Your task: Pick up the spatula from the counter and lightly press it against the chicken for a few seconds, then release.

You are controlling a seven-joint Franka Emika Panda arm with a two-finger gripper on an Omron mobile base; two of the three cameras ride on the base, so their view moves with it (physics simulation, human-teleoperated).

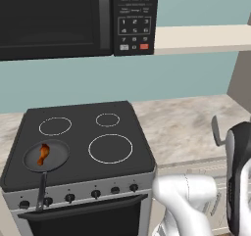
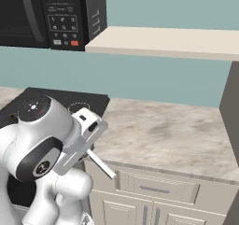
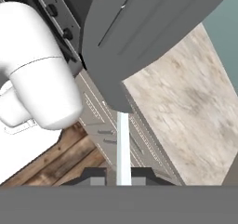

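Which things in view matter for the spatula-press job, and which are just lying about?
Job:
spatula, gripped in the end effector
chicken
pan holding the chicken

Lying about:
microwave
stove
counter
shelf
drawer

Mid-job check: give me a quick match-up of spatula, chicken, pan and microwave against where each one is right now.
Things:
1 spatula
2 chicken
3 pan
4 microwave

Places:
A above the stove
B lying in the pan
C on the near-left burner
D gripped in the shut claw

Pairs: 1-D, 2-B, 3-C, 4-A
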